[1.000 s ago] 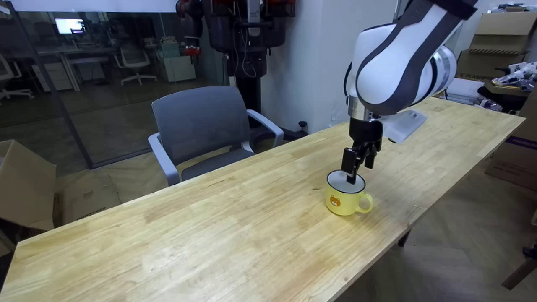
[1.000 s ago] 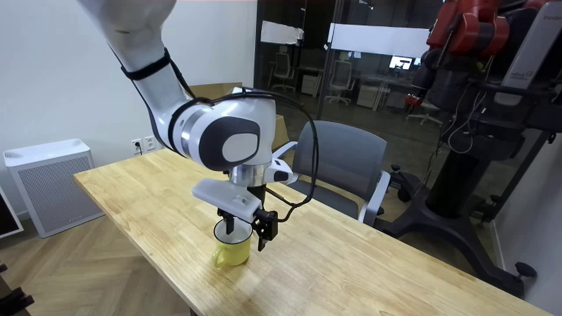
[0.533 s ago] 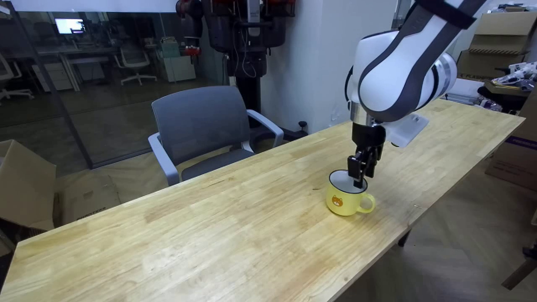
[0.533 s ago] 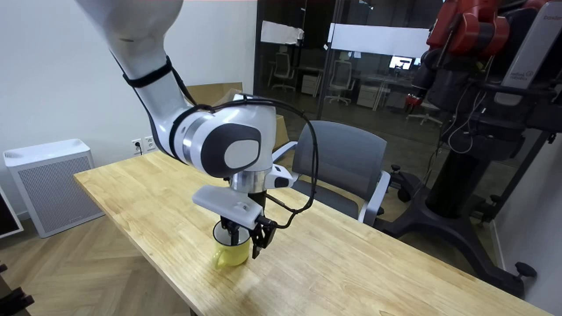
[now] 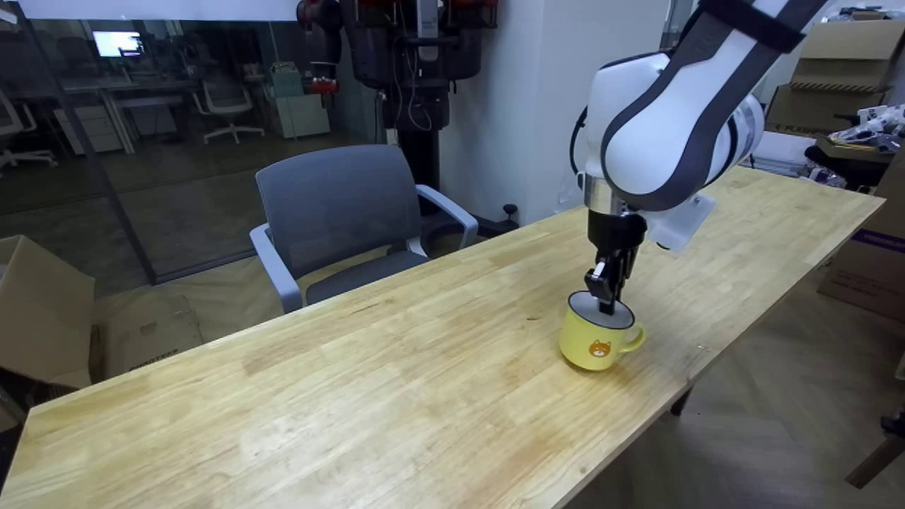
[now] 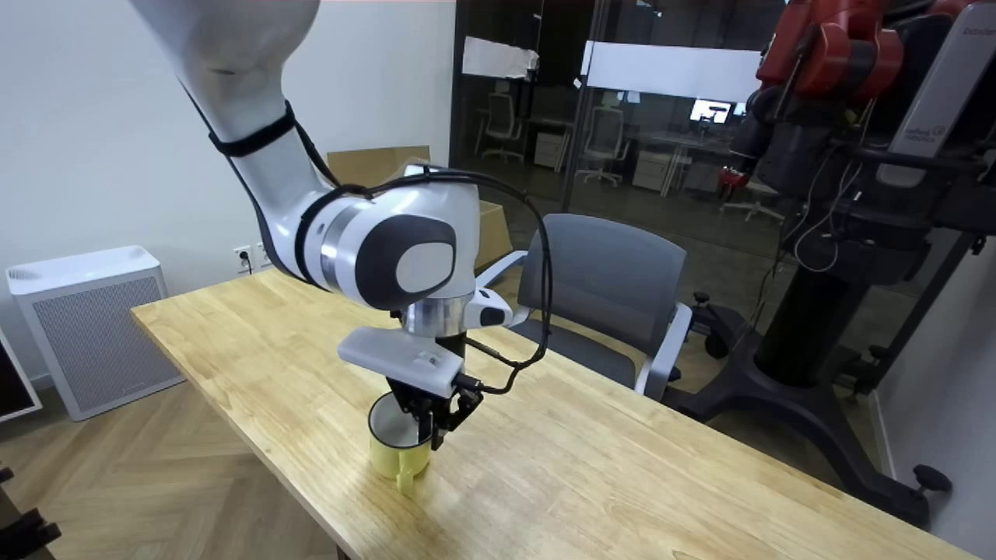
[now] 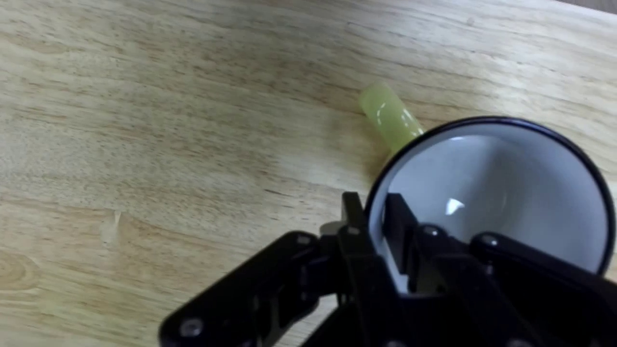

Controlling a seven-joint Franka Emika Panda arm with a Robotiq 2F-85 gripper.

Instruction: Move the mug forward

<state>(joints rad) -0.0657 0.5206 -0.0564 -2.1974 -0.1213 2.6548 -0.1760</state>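
At side of mug (image 7: 501, 193), pincer (image 7: 371, 206) nearly closed, gripping rim.

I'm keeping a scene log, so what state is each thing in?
Yellow mug: mouth up, perhaps slightly tilted
Gripper: closed on the mug's wall, one finger inside
Gray mesh office chair: unoccupied
Background monitor: lit
Wall socket: plug inserted
Cardboard box near the chair: flap raised

Pale glare on the bench (image 5: 396, 375) near seven o'clock in an exterior view, a screen (image 5: 117, 44) glowing at ten! Wrist view: glint inside the mug (image 7: 501, 193), jaws dark and softly blurred.
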